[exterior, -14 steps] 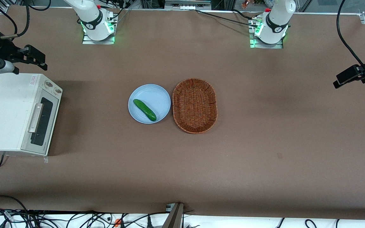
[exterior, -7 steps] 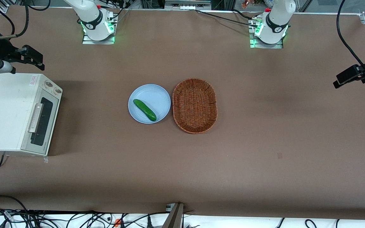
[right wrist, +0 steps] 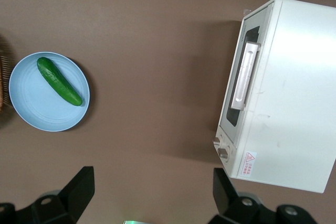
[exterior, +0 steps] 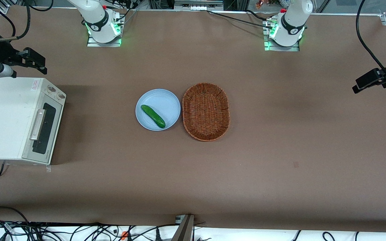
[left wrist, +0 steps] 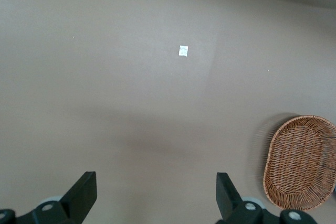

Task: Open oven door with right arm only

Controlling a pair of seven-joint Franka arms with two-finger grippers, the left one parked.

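Note:
The white toaster oven [exterior: 8, 117] stands at the working arm's end of the table. The oven door [exterior: 44, 129] is shut, with its dark window and silver bar handle [exterior: 37, 124] facing the middle of the table. My right arm's gripper [exterior: 35, 63] hangs above the table, farther from the front camera than the oven and near its knob end, touching nothing. In the right wrist view the oven door [right wrist: 237, 95] and handle [right wrist: 245, 76] show clearly. The gripper [right wrist: 152, 195] is open and empty, its black fingers [right wrist: 79, 188] wide apart.
A pale blue plate [exterior: 166, 100] holding a green cucumber [exterior: 152, 116] sits mid-table beside a wicker basket [exterior: 206, 112]. The plate [right wrist: 31, 114] and cucumber [right wrist: 59, 81] also show in the right wrist view. The basket [left wrist: 302, 161] shows in the left wrist view.
My gripper has drawn back a little from the oven's knob corner toward the table's edge. The oven door stays shut.

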